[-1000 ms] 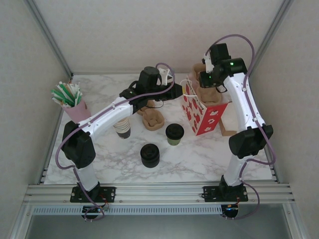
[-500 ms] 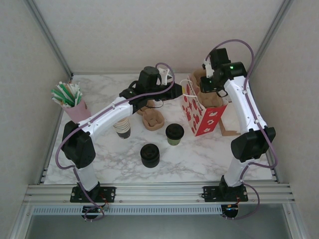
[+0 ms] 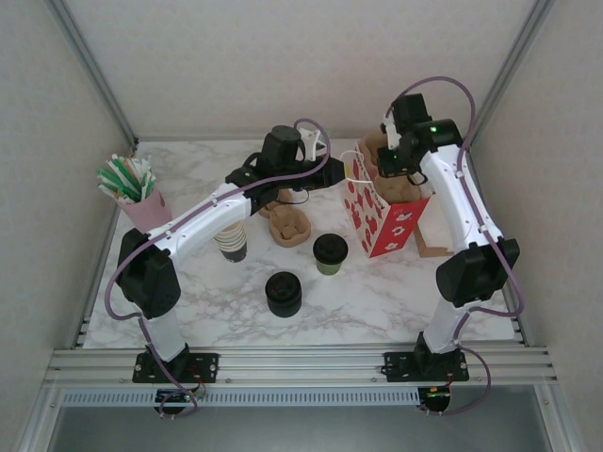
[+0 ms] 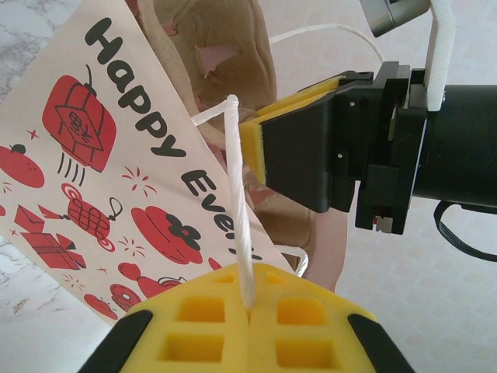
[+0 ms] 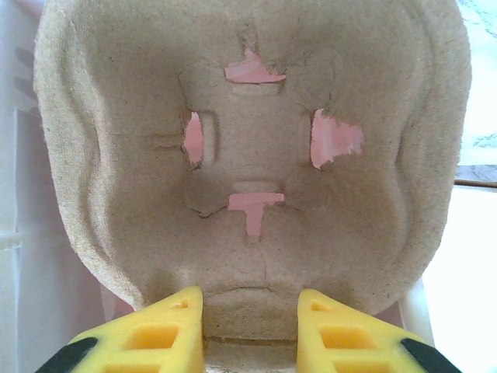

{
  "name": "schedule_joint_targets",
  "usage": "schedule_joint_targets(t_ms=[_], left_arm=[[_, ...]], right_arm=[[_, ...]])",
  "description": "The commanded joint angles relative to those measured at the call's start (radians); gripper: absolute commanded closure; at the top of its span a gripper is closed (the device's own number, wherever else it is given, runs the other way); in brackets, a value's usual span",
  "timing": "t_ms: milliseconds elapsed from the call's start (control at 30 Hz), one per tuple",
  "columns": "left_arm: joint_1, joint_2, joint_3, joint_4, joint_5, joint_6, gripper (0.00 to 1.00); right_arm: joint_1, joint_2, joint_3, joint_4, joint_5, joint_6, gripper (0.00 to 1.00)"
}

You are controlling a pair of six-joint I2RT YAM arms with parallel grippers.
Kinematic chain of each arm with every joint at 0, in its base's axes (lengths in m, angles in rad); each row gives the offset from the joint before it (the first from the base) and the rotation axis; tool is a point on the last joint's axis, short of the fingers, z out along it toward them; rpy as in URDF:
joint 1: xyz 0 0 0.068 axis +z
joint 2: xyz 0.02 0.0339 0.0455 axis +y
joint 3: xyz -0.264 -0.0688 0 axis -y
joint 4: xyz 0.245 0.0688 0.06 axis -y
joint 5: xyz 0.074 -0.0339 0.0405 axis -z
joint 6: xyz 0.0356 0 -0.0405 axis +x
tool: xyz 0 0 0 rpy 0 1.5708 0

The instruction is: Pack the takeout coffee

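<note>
Marbled counter: the takeout coffee stands unmoved before the red-printed bag, while the right arm has shifted slightly down. On the string handle the left fingers press together; the right fingers, partly spread, pinch the pulp carrier.

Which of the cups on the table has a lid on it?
The small greenish cup standing alone beside the red-and-white bag: it wears a black lid, while the stacked cups and the pink cup of straws are open-topped.
</note>
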Motion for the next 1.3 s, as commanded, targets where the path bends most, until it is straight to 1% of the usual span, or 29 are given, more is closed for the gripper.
schedule_joint_targets(t_ms=[0, 167, 267, 433, 567, 767, 1133, 1267], left_arm=[[0.013, -0.035, 0.006, -0.006, -0.006, 0.016, 1.0], [0.014, -0.035, 0.006, -0.006, -0.005, 0.016, 1.0], [0.015, -0.035, 0.005, -0.006, -0.005, 0.016, 1.0], [0.016, -0.036, 0.004, -0.004, -0.003, 0.018, 1.0], [0.017, -0.038, 0.003, -0.007, -0.003, 0.019, 1.0], [0.018, -0.042, -0.002, -0.004, -0.003, 0.018, 1.0], [0.019, -0.056, -0.017, -0.002, -0.003, 0.019, 1.0], [0.019, -0.062, -0.024, 0.003, -0.005, 0.016, 1.0]], right_arm=[[0.018, -0.009, -0.035, -0.032, -0.002, 0.005, 0.73], [0.041, -0.066, -0.059, 0.007, -0.001, -0.002, 0.73], [0.041, -0.066, -0.055, -0.001, 0.012, -0.002, 0.73], [0.042, -0.057, -0.078, -0.008, 0.086, 0.0, 0.74], [0.051, -0.088, -0.1, 0.02, 0.109, -0.006, 0.74], [0.09, -0.086, -0.064, -0.007, 0.167, -0.024, 0.73], [0.133, -0.123, -0.08, 0.023, 0.265, -0.033, 0.74], [0.134, -0.124, -0.068, 0.014, 0.247, -0.033, 0.74]])
